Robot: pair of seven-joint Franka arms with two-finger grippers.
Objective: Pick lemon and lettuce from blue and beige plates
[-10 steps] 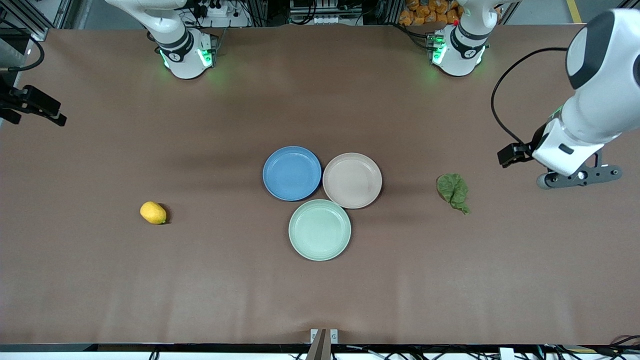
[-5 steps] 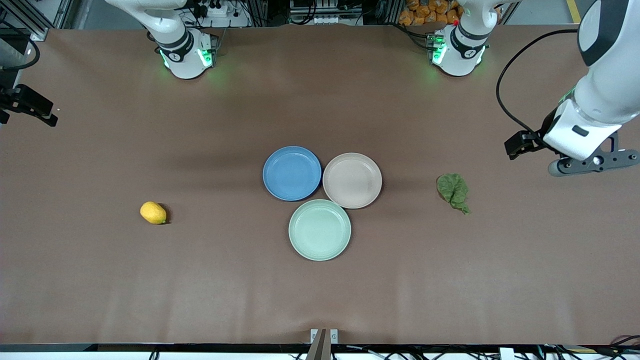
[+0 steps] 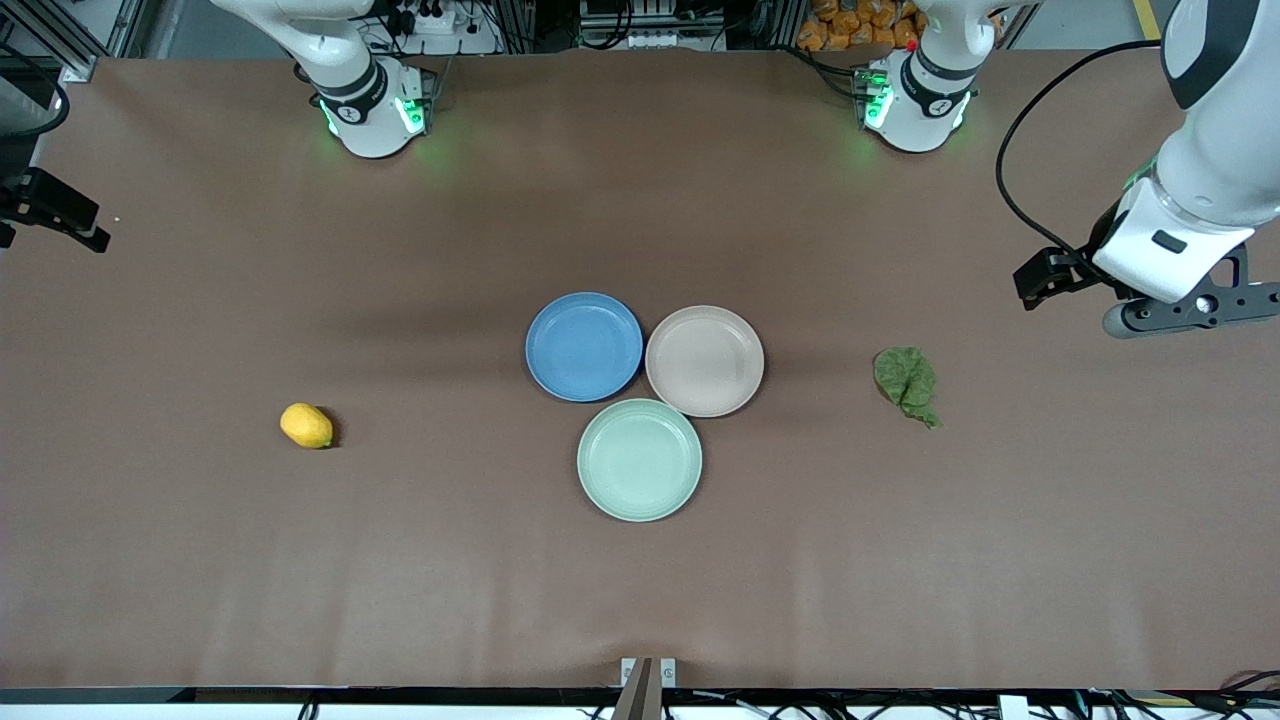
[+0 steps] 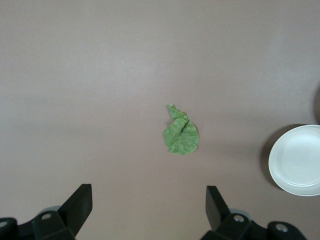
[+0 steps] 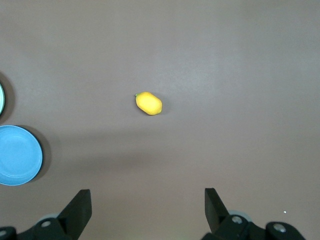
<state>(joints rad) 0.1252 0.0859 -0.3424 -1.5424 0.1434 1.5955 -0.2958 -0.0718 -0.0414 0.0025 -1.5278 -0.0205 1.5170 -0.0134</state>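
The yellow lemon (image 3: 306,426) lies on the bare table toward the right arm's end; it also shows in the right wrist view (image 5: 149,103). The green lettuce leaf (image 3: 907,384) lies on the table toward the left arm's end, and in the left wrist view (image 4: 181,136). The blue plate (image 3: 584,346) and beige plate (image 3: 705,360) sit side by side mid-table, both empty. My left gripper (image 4: 148,196) is open and empty, high over the table near the lettuce (image 3: 1190,310). My right gripper (image 5: 147,197) is open and empty, at the table's edge (image 3: 50,212).
An empty light green plate (image 3: 639,459) touches both other plates, nearer to the front camera. The beige plate's rim (image 4: 297,160) shows in the left wrist view, the blue plate (image 5: 17,155) in the right wrist view. The brown table (image 3: 400,560) spreads around them.
Both arms have drawn away from the middle: the left gripper rose toward its end of the table, the right gripper slid farther out at its end. Lemon, lettuce and plates stayed put.
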